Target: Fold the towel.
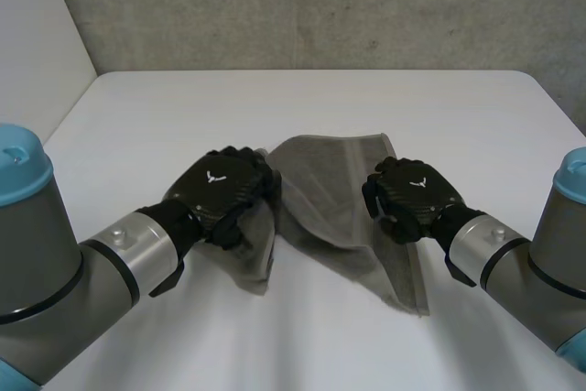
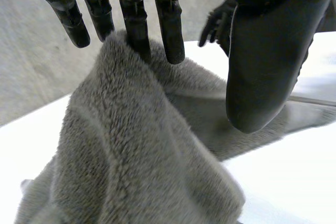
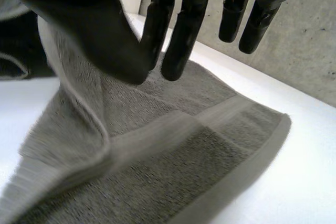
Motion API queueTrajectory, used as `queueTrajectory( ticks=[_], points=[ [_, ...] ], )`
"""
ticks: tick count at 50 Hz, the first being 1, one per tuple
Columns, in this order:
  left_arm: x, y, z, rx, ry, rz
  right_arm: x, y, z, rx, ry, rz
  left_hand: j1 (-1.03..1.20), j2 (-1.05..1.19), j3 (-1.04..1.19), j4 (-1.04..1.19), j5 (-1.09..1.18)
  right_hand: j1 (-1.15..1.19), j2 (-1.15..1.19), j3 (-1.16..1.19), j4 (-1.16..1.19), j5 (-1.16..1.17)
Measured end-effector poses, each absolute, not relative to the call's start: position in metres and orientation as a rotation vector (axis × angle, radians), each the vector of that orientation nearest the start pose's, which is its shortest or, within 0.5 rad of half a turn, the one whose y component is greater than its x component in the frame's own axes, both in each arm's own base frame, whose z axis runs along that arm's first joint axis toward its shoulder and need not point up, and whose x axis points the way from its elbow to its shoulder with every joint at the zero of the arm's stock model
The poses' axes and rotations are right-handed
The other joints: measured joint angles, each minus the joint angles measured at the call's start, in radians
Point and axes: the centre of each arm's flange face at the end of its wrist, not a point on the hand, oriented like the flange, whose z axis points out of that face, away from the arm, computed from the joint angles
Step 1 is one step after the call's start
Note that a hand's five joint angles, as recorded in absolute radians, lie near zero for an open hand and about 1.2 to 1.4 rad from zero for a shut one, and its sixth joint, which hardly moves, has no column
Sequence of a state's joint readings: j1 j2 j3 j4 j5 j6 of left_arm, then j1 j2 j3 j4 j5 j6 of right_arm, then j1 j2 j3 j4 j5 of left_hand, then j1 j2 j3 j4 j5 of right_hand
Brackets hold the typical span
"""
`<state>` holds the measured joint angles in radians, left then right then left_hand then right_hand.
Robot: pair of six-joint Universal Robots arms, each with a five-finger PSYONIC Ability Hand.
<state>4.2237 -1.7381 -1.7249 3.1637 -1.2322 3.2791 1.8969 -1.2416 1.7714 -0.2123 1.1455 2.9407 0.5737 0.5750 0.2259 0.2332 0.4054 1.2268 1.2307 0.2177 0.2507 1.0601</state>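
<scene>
White table (image 1: 311,103) below a grey concrete wall (image 1: 320,6) bears a grey towel (image 1: 330,190) at the frame's centre, lifted at its left part by the left hand only. At centre-left, the left hand (image 1: 224,191) pinches the towel's left edge, with cloth bunched up against its fingers (image 2: 170,30) and hanging beneath its palm. At centre-right, the right hand (image 1: 412,197) hovers empty over the towel's right part, which lies on the table. Beyond both hands the towel lies on the table.
</scene>
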Motion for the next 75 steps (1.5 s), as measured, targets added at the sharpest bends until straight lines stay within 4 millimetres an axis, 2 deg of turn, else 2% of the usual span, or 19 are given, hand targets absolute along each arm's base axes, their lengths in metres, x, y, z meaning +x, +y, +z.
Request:
queueTrajectory(
  ticks=[2, 11, 14, 16, 19, 21, 28, 34, 39, 41, 43, 46, 48, 51, 53, 55, 60, 65, 75],
  points=[
    [-0.283, -0.189, 0.217, 1.282, 2.726, -2.026, 0.262, -0.246, 0.167, -0.878, 2.035, -1.541, -0.004, -0.004, 0.000, 0.000, -0.012, 0.103, 0.090, 0.000, 0.000, 0.097],
    [-0.274, -0.200, 0.217, 1.261, 2.847, -1.930, 0.265, -0.251, 0.160, -0.808, 2.031, -1.466, -0.253, -0.273, 0.000, 0.000, -0.330, 0.106, 0.094, 0.000, 0.000, 0.111],
    [-0.273, -0.202, 0.217, 1.244, 2.861, -1.917, 0.263, -0.251, 0.159, -0.804, 2.038, -1.465, -0.271, -0.287, 0.000, 0.000, -0.337, -0.056, -0.066, 0.000, 0.000, -0.064],
    [-0.271, -0.202, 0.217, 1.228, 2.879, -1.904, 0.262, -0.250, 0.159, -0.805, 2.044, -1.463, -0.275, -0.289, 0.000, 0.000, -0.337, -0.296, -0.306, 0.000, 0.000, -0.295],
    [-0.269, -0.200, 0.218, 1.195, 2.912, -1.888, 0.262, -0.247, 0.160, -0.808, 2.046, -1.463, -0.275, -0.289, 0.000, 0.000, -0.337, -0.553, -0.547, 0.000, 0.000, -0.568],
    [-0.268, -0.198, 0.220, 1.158, 2.944, -1.882, 0.262, -0.245, 0.161, -0.810, 2.046, -1.465, -0.275, -0.289, 0.000, 0.000, -0.337, -0.640, -0.633, 0.000, 0.000, -0.672],
    [-0.260, -0.189, 0.227, 0.951, 3.089, -1.882, 0.262, -0.242, 0.160, -0.828, 2.062, -1.490, -0.275, -0.289, 0.000, 0.000, -0.337, -0.677, -0.664, 0.000, 0.000, -0.715],
    [-0.255, -0.183, 0.233, 0.760, 3.169, -1.905, 0.264, -0.242, 0.148, -0.878, 2.087, -1.499, -0.275, -0.289, 0.000, 0.000, -0.337, -0.677, -0.664, 0.000, 0.000, -0.715],
    [-0.255, -0.184, 0.237, 0.671, 3.141, -1.938, 0.271, -0.238, 0.142, -0.916, 2.073, -1.497, -0.261, -0.265, 0.000, 0.000, -0.273, -0.677, -0.664, 0.000, 0.000, -0.715],
    [-0.256, -0.184, 0.239, 0.660, 3.129, -1.950, 0.273, -0.237, 0.141, -0.925, 2.065, -1.498, -0.098, -0.109, 0.000, 0.000, -0.103, -0.677, -0.664, 0.000, 0.000, -0.716],
    [-0.258, -0.185, 0.242, 0.653, 3.109, -1.973, 0.275, -0.235, 0.140, -0.933, 2.055, -1.500, 0.239, 0.250, 0.000, 0.000, 0.228, -0.677, -0.664, 0.000, 0.000, -0.715],
    [-0.259, -0.186, 0.245, 0.648, 3.087, -1.998, 0.276, -0.234, 0.141, -0.938, 2.047, -1.504, 0.317, 0.323, 0.000, 0.000, 0.311, -0.677, -0.664, 0.000, 0.000, -0.715],
    [-0.259, -0.191, 0.248, 0.621, 3.048, -2.033, 0.277, -0.234, 0.141, -0.939, 2.045, -1.507, 0.290, 0.293, 0.000, 0.000, 0.290, -0.677, -0.664, 0.000, 0.000, -0.715],
    [-0.257, -0.200, 0.251, 0.550, 2.987, -2.071, 0.277, -0.235, 0.142, -0.938, 2.047, -1.511, 0.142, 0.139, 0.000, 0.000, 0.134, -0.677, -0.664, 0.000, 0.000, -0.715],
    [-0.254, -0.212, 0.253, 0.446, 2.902, -2.105, 0.276, -0.235, 0.142, -0.935, 2.051, -1.515, -0.110, -0.119, 0.000, 0.000, -0.135, -0.677, -0.664, 0.000, 0.000, -0.715],
    [-0.251, -0.221, 0.253, 0.362, 2.837, -2.120, 0.276, -0.235, 0.142, -0.933, 2.056, -1.518, -0.217, -0.232, 0.000, 0.000, -0.252, -0.677, -0.664, 0.000, 0.000, -0.715],
    [-0.247, -0.233, 0.248, 0.233, 2.744, -2.095, 0.275, -0.236, 0.142, -0.929, 2.065, -1.523, -0.241, -0.257, 0.000, 0.000, -0.298, -0.677, -0.664, 0.000, 0.000, -0.715],
    [-0.253, -0.219, 0.241, 0.279, 2.786, -2.054, 0.275, -0.235, 0.142, -0.929, 2.068, -1.523, -0.241, -0.261, 0.000, 0.000, -0.306, -0.677, -0.664, 0.000, 0.000, -0.715],
    [-0.270, -0.165, 0.227, 0.501, 2.911, -1.984, 0.275, -0.236, 0.142, -0.929, 2.069, -1.526, -0.241, -0.264, 0.000, 0.000, -0.309, -0.677, -0.664, 0.000, 0.000, -0.715]
  ],
)
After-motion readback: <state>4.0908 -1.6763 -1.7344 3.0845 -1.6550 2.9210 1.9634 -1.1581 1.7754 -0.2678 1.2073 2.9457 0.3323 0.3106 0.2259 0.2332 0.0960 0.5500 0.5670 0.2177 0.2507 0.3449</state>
